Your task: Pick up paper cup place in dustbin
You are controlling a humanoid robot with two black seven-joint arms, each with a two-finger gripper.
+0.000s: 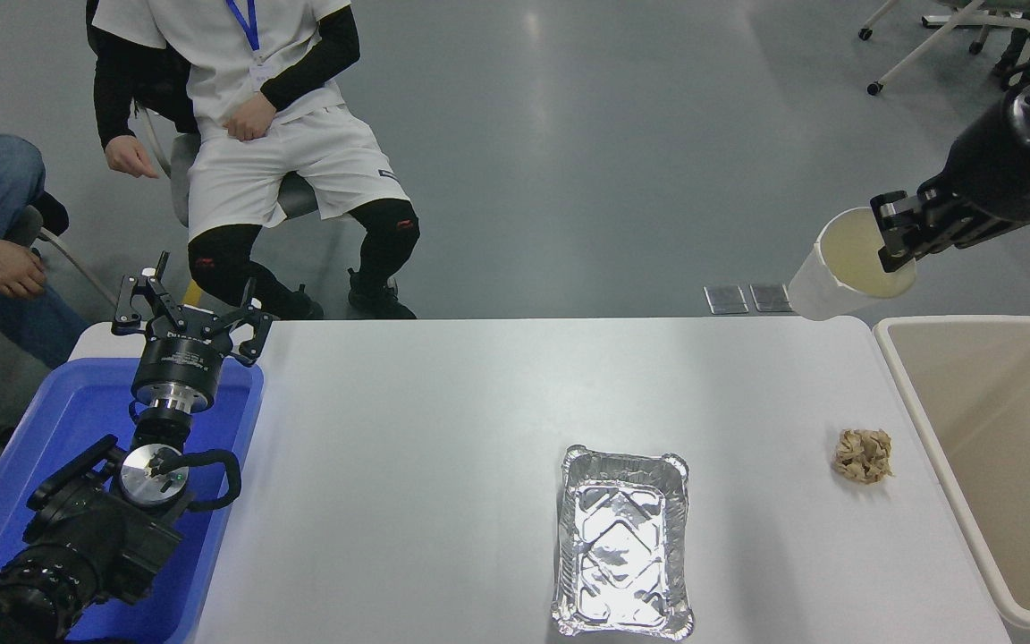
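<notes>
Right pincer point(892, 240) grips paper cup point(841, 273) rim, cup tilted, airborne near dustbin point(971, 326) far-left corner

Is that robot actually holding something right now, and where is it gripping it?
Yes. The right gripper holds the paper cup by its rim, tilted in the air. The left gripper, parked over the blue tray, holds nothing.

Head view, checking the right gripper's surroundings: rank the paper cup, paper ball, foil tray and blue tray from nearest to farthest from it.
1. Paper cup, held in the right gripper.
2. Paper ball, on the table below it.
3. Foil tray, centre front.
4. Blue tray, far left.
</notes>
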